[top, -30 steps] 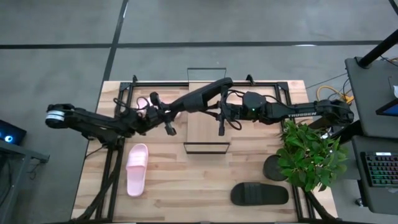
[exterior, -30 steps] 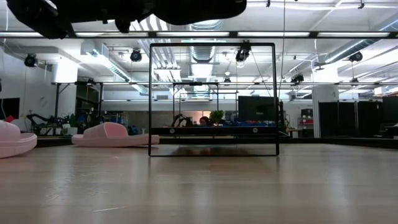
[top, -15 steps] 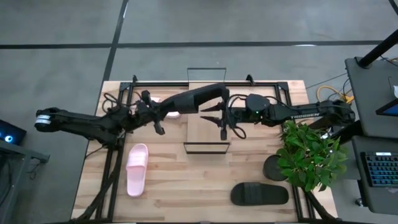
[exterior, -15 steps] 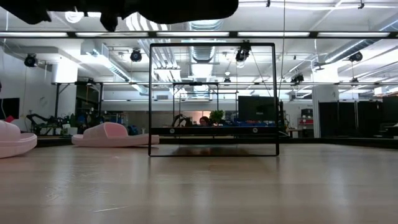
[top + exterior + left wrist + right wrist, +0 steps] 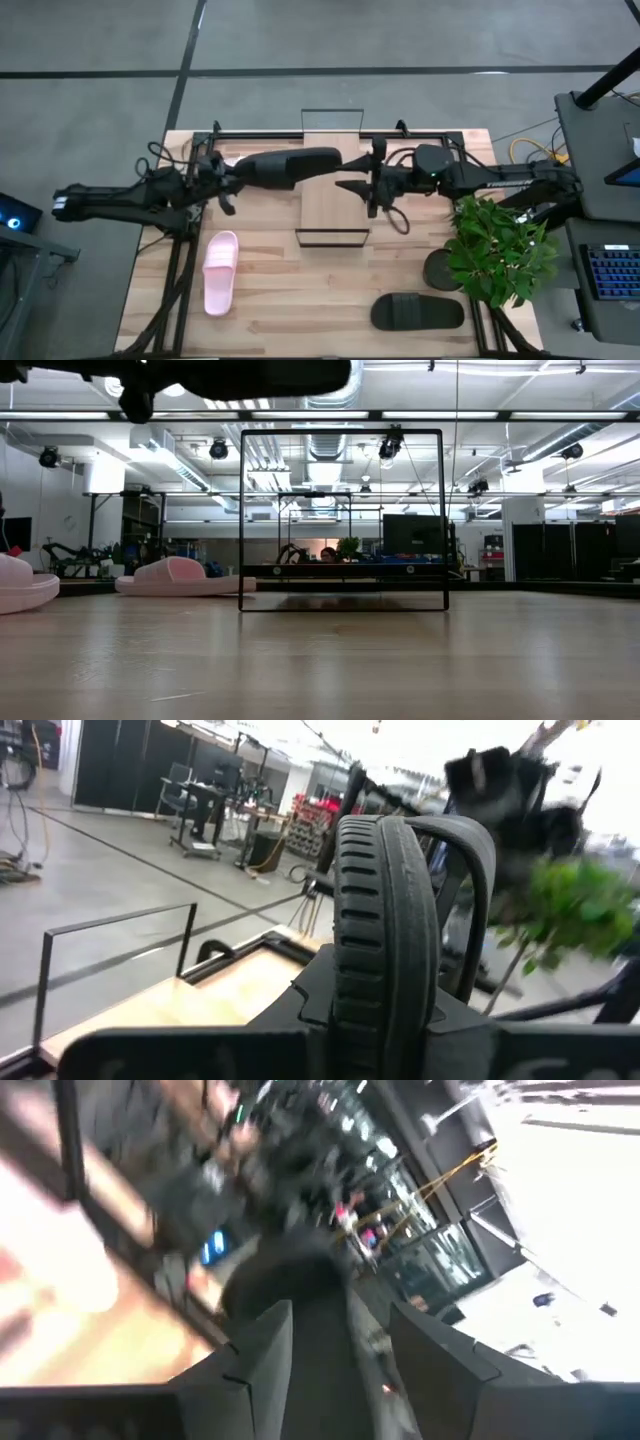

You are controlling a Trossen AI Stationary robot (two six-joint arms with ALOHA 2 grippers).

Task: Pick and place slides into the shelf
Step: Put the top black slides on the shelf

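A black slide (image 5: 288, 166) is held clamped in the left gripper (image 5: 228, 180), raised above the table (image 5: 400, 290) and reaching over the shelf (image 5: 331, 190) from the left. The right gripper (image 5: 352, 187) is seen with fingers apart over the shelf's right edge. One pink slide (image 5: 220, 271) and another black slide (image 5: 418, 312) are laid on the table nearer the front.

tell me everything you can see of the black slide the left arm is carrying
The black slide is held in the left gripper, lifted clear of the table, lying roughly level with its far end over the shelf. It looks like matte rubber or foam; the left wrist view shows it edge-on, with a ribbed sole rim and a broad arched strap. Only the gripper touches it.
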